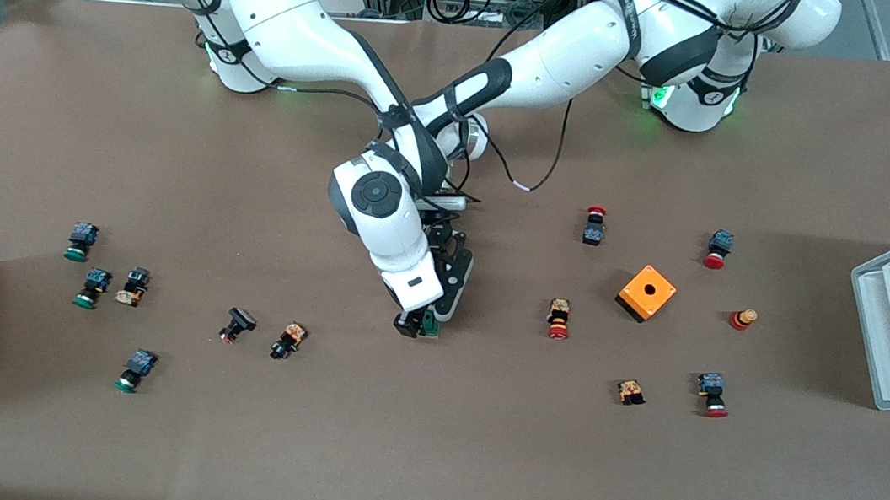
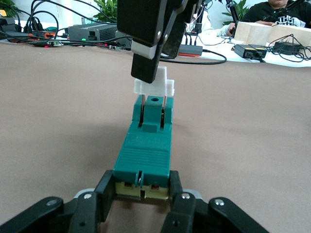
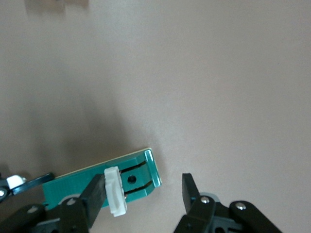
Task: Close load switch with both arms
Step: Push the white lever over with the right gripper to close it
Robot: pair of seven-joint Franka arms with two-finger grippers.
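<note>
Our left gripper (image 2: 142, 188) pinches the end of the load switch (image 2: 144, 154), which is held above the table well toward the right arm's end from the orange cube (image 1: 647, 293). Our right gripper (image 3: 143, 191) stands spread, one finger (image 3: 96, 195) against the white tab (image 3: 114, 190). We judge the tab should be pushed straight along the body while the left holds firm. We read no writing on the switch.

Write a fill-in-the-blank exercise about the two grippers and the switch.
1. The left gripper is shut on the ___ switch.
2. The right gripper touches the switch's ___ tab with one finger.
3. The cube with a hole is ___.
Missing words: green; white; orange.
</note>
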